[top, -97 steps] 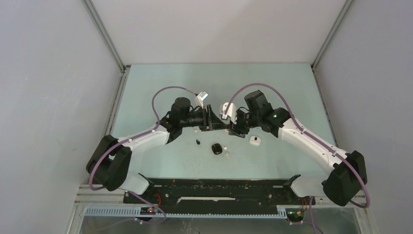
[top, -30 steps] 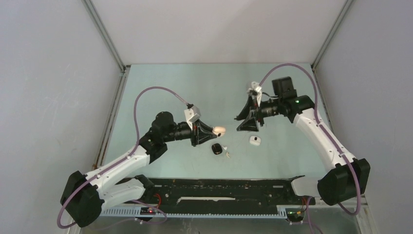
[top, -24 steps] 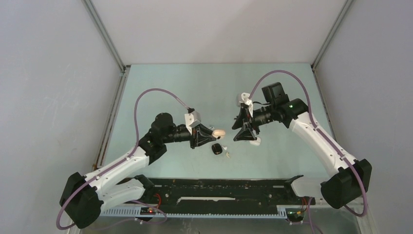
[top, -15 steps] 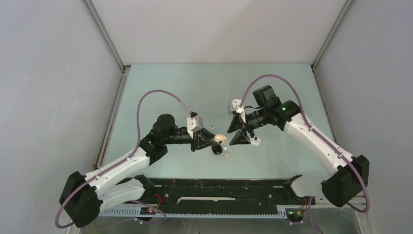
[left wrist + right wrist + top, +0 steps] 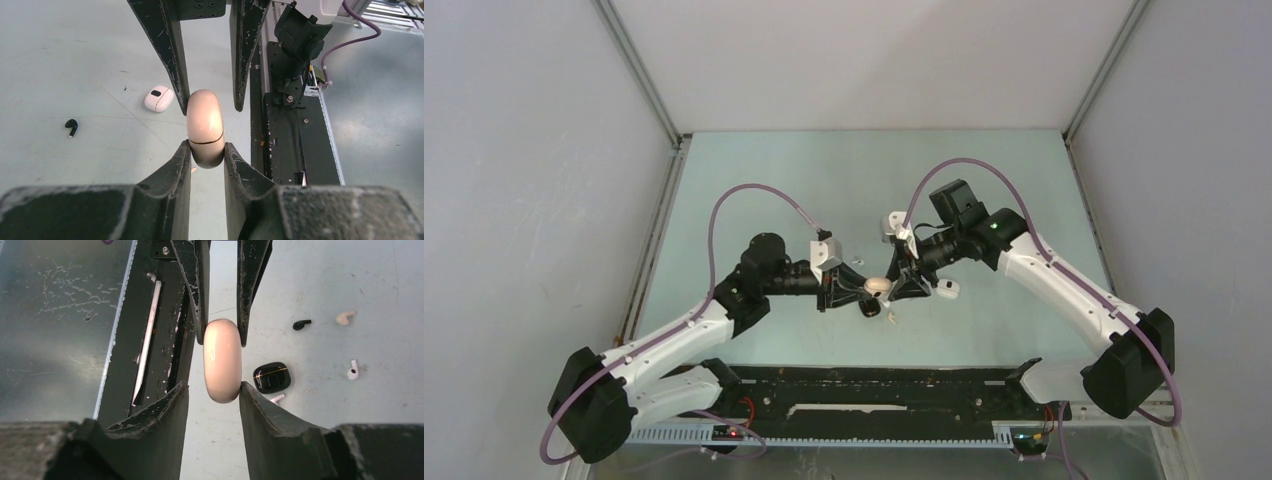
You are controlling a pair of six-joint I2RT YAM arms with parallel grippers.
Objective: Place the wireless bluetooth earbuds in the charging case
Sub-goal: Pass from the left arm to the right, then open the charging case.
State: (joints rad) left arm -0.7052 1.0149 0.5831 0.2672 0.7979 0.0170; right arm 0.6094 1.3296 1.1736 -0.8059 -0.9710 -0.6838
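Note:
My left gripper (image 5: 864, 288) (image 5: 206, 146) is shut on one end of a closed pale beige charging case (image 5: 876, 286) (image 5: 205, 125) (image 5: 222, 360), held above the table. My right gripper (image 5: 891, 285) (image 5: 214, 385) is open and straddles the case's other end; one finger (image 5: 260, 405) touches it and the other stands apart. On the table lie a black earbud (image 5: 301, 324), a beige earbud (image 5: 345, 317), a white earbud (image 5: 353, 370) and a pale bud (image 5: 276, 398) (image 5: 891, 317). Another black earbud (image 5: 71, 126) shows in the left wrist view.
A closed black case (image 5: 869, 307) (image 5: 270, 376) lies under the held case. A closed white case (image 5: 947, 289) (image 5: 159, 98) lies to its right. A black rail (image 5: 864, 385) (image 5: 285, 125) runs along the near edge. Grey walls enclose the table.
The two grippers have come together over the table's middle. The right gripper swung left and toward the front from the back right, and its open fingers now straddle the beige case held by the left gripper.

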